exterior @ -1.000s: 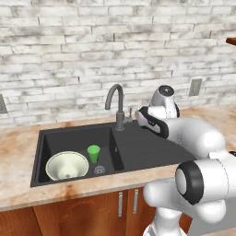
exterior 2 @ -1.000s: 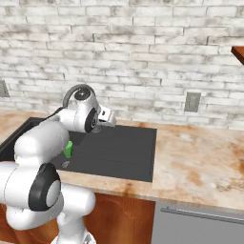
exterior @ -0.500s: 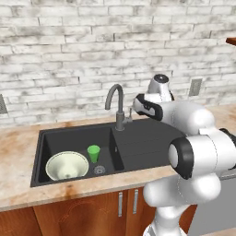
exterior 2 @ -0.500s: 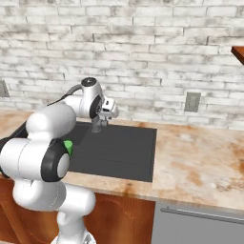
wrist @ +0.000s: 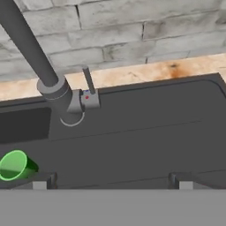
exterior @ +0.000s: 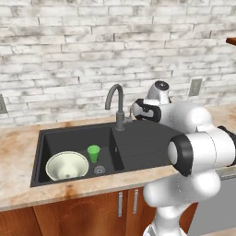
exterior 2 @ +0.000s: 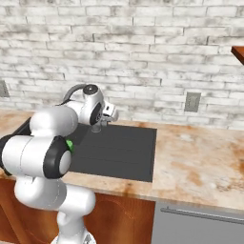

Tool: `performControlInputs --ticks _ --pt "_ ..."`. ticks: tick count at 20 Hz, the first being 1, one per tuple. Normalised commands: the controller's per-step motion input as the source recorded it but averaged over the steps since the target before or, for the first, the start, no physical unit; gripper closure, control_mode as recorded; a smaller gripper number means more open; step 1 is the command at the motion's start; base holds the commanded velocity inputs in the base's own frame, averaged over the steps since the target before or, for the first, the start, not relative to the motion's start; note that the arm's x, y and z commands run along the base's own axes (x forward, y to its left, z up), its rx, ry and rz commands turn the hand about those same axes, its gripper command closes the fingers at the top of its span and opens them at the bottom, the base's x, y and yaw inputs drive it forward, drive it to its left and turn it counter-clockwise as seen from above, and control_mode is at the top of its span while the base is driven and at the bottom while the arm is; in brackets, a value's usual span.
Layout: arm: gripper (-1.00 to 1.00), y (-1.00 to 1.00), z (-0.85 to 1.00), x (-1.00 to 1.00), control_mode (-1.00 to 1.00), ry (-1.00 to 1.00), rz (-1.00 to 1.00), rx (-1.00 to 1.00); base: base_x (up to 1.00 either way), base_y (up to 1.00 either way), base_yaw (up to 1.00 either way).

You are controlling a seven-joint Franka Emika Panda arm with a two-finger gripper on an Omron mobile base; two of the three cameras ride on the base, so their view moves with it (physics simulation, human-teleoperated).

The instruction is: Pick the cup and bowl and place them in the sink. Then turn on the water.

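The black sink [exterior: 143, 147] holds the pale bowl [exterior: 67, 166] and the small green cup [exterior: 93, 153] in its left basin, the cup upright just right of the bowl. My gripper [exterior: 132, 114] hovers open and empty over the flat right part of the sink, just right of the grey gooseneck faucet [exterior: 117, 102]. The hand view looks at the faucet base [wrist: 62, 95] and its thin lever [wrist: 89, 87], with the cup [wrist: 15, 165] at lower left. The fingertips [wrist: 44, 182] stand wide apart. No water runs from the spout. From the right, the gripper [exterior 2: 111, 114] hangs over the sink [exterior 2: 119, 147].
A brick wall backs the marbled counter [exterior: 18, 152]. A wall outlet [exterior: 196, 86] sits right of the sink. Wooden cabinet doors [exterior: 92, 212] run below the counter edge, and a steel appliance front [exterior 2: 200, 224] is at the lower right.
The arm has swung the hand toward the faucet and raised it slightly beside the faucet base. The jaws stayed open. Cup and bowl have not moved.
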Motion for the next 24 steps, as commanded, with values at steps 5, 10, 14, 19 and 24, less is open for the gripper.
performControlInputs --ticks 5,10,14,19,24 --pt "-1.0 0.1 0.0 0.32 -1.0 -0.07 0.0 0.0 0.0 0.0 0.0" --pt "-1.0 -0.02 -0.03 0.34 -1.0 -0.14 0.0 0.0 0.0 0.0 0.0" --pt "-1.0 0.0 -0.09 0.03 -1.0 -0.07 0.0 0.0 0.0 0.0 0.0" --pt "-1.0 0.0 -0.02 0.09 -1.0 0.0 0.0 0.0 0.0 0.0 0.0" --pt "-1.0 0.0 -0.01 0.39 -1.0 0.07 0.0 0.0 0.0 0.0 0.0"
